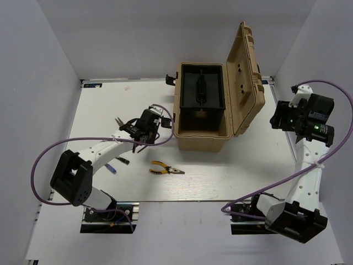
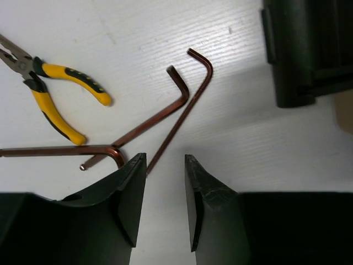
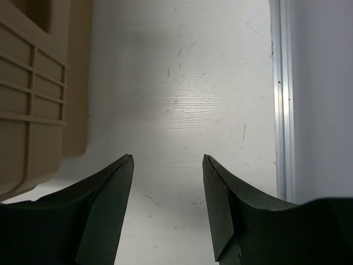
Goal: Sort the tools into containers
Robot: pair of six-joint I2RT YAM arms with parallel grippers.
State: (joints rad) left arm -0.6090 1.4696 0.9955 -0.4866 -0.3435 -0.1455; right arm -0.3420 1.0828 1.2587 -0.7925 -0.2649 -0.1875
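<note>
The tan toolbox (image 1: 201, 138) stands open at the table's middle back, lid (image 1: 248, 77) up, black inner tray (image 1: 201, 88) inside. Yellow-handled pliers (image 1: 165, 170) lie in front of it and a second pair shows in the left wrist view (image 2: 60, 105). My left gripper (image 1: 135, 135) is open and empty (image 2: 165, 157), low over the table left of the toolbox. Three dark hex keys (image 2: 182, 118) (image 2: 149, 124) (image 2: 60, 150) lie just ahead of its left finger. A blue-handled screwdriver (image 1: 110, 167) lies near the left arm. My right gripper (image 1: 284, 118) is open and empty (image 3: 168, 157) over bare table right of the toolbox (image 3: 33, 110).
A black part of the toolbox (image 2: 309, 49) fills the upper right of the left wrist view. The table's metal edge rail (image 3: 280, 99) runs just right of my right gripper. White walls close in the table on three sides.
</note>
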